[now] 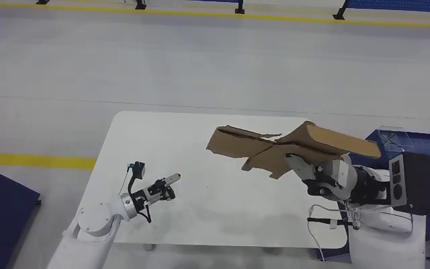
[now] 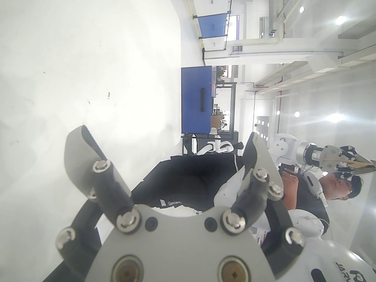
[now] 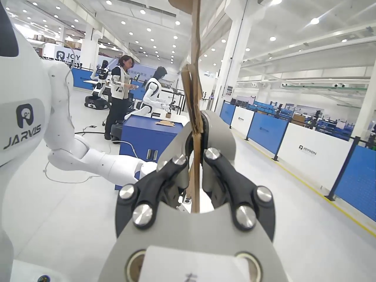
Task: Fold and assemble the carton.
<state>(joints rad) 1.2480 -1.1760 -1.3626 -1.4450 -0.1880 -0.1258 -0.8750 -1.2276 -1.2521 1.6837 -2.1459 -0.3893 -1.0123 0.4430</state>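
Leftmost, over the near-left part of the white table (image 1: 201, 134), the left gripper (image 1: 169, 187) hung with its fingers spread wide, holding nothing. Further right, the brown carton (image 1: 302, 142), unassembled with flaps loose, was raised above the table's right side, its near edge clamped in the right gripper (image 3: 195, 130).

A logo and lettering stand on the white barrier panel (image 3: 308, 159) (likewise the far wall (image 3: 53, 48)).

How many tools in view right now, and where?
2. Left tool open above the table's near-left area; right tool at its right side, shut on the carton.
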